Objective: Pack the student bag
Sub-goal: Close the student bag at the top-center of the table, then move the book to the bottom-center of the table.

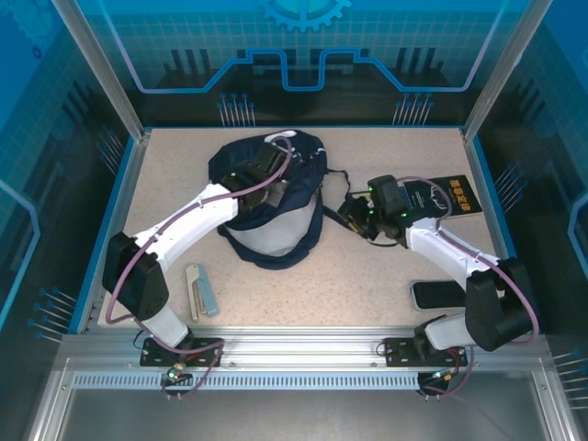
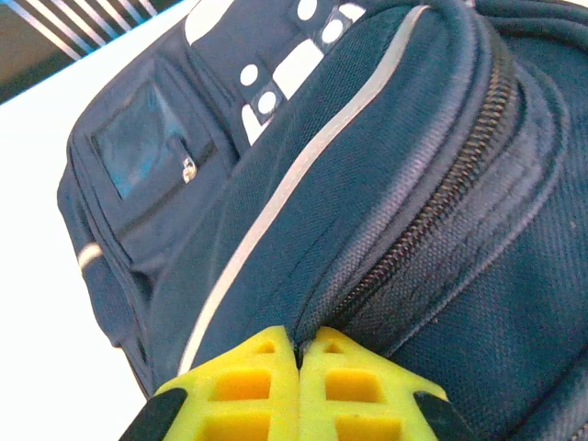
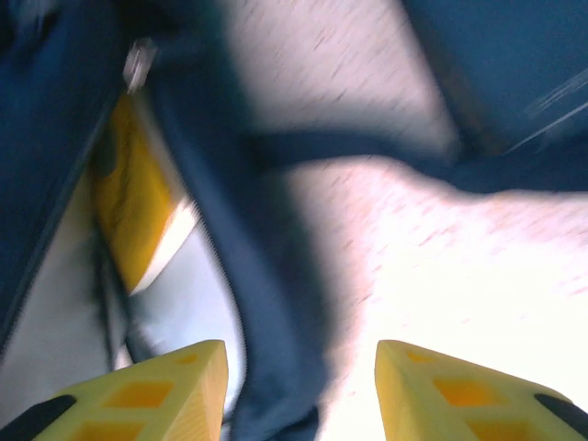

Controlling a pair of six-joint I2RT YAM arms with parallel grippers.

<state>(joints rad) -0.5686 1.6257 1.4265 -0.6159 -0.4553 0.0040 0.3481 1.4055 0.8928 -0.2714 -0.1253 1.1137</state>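
Observation:
The student bag (image 1: 241, 161) lies in the middle of the table, dark navy, its mouth gaping toward me over pale grey lining. My left gripper (image 1: 274, 186) is at the bag's upper rim. In the left wrist view it (image 2: 300, 354) is shut on a fold of the bag (image 2: 367, 138) right beside the zipper (image 2: 432, 202). My right gripper (image 1: 352, 218) hovers low at the bag's right side, by a strap. In the right wrist view it (image 3: 299, 386) is open, with a navy edge of the bag (image 3: 266, 276) running between its fingers; the frame is blurred.
A small navy book with yellow lettering (image 1: 455, 196) lies right of the right gripper. A flat black item (image 1: 436, 294) sits at the near right and a small grey-blue stapler-like thing (image 1: 202, 289) at the near left. A yellow shape (image 3: 133, 202) shows inside the bag's mouth.

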